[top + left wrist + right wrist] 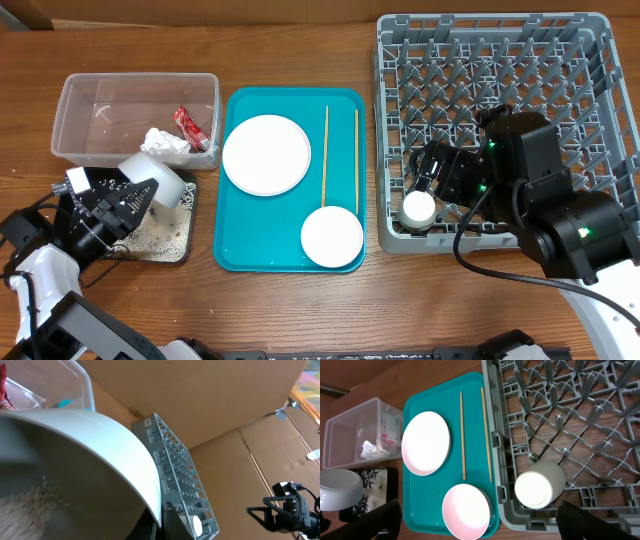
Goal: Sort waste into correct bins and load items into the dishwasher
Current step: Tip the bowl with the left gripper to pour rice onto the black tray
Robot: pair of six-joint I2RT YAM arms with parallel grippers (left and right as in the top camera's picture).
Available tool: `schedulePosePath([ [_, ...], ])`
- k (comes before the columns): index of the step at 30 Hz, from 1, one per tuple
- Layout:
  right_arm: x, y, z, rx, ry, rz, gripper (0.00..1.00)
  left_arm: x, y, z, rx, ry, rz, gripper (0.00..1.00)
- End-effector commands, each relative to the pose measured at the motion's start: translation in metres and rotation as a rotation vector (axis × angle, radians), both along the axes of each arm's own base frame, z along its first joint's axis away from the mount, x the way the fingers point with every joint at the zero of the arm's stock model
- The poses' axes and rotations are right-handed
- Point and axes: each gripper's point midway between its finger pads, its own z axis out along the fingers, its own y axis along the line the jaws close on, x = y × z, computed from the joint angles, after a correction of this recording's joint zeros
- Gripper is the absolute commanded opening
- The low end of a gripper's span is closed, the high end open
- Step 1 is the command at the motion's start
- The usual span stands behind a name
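Overhead: the left gripper (pixel 133 197) grips a tilted bowl (pixel 160 180) over the black tray (pixel 188 230), where grains (pixel 165 236) lie scattered.
Left wrist: only this view shows grains inside the bowl; the bowl wall mostly hides its own fingers.
Tub (pixel 110 112): holds the wrapper (pixel 189 127) and tissue (pixel 163 142).
Teal tray (pixel 240 240): plate (pixel 266 154), two chopsticks (pixel 325 155), second bowl (pixel 332 237).
Right wrist: the cup (pixel 540 484) sits in the rack (pixel 580 425) corner nearest the teal tray; overhead shows only a white disc.
Right gripper (pixel 430 182): fingers wide apart, holding nothing, well above the cup.
Unclear: whether the cup's mouth or base faces up.
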Motion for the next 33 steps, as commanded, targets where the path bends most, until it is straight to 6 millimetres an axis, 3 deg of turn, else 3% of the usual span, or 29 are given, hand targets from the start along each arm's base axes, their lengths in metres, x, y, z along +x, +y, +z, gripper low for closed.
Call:
schedulePosePath([
  [1, 0.002, 0.0, 0.006, 0.001, -0.019, -0.004, 1.0, -0.003, -0.001, 0.007, 0.004, -0.084, -0.007, 0.04],
  [3, 0.001, 0.0, 0.006, 0.0, -0.018, -0.004, 1.0, -0.003, 0.001, -0.007, 0.047, -0.035, 0.004, 0.04],
  [5, 0.001, 0.0, 0.006, 0.0, -0.018, -0.004, 1.0, -0.006, -0.003, 0.003, -0.001, -0.081, -0.007, 0.04],
  [12, 0.002, 0.0, 0.006, 0.001, -0.021, -0.004, 1.0, -0.006, -0.003, -0.007, 0.006, -0.02, 0.0, 0.04],
  [15, 0.002, 0.0, 0.006, 0.001, -0.02, -0.004, 1.0, -0.007, -0.008, -0.002, 0.024, -0.076, -0.018, 0.04],
  [26, 0.0, 0.002, 0.006, 0.012, -0.015, 0.006, 1.0, -0.008, -0.016, 0.006, -0.119, -0.016, -0.034, 0.04],
  [27, 0.0, 0.002, 0.006, 0.011, -0.014, 0.006, 1.0, -0.006, -0.013, -0.009, -0.004, 0.002, -0.025, 0.04],
  [28, 0.0, 0.002, 0.006, 0.012, -0.015, 0.006, 1.0, -0.005, -0.009, -0.025, -0.004, 0.121, -0.001, 0.04],
  [29, 0.0, 0.002, 0.006, 0.011, -0.015, 0.006, 1.0, -0.005, -0.008, -0.026, -0.075, 0.193, 0.014, 0.04],
  [30, 0.0, 0.002, 0.006, 0.011, -0.014, 0.006, 1.0, -0.006, -0.014, -0.012, -0.112, 0.12, -0.013, 0.04],
  [33, 0.0, 0.002, 0.006, 0.011, -0.015, 0.006, 1.0, -0.005, -0.016, -0.029, -0.083, 0.243, -0.001, 0.04],
])
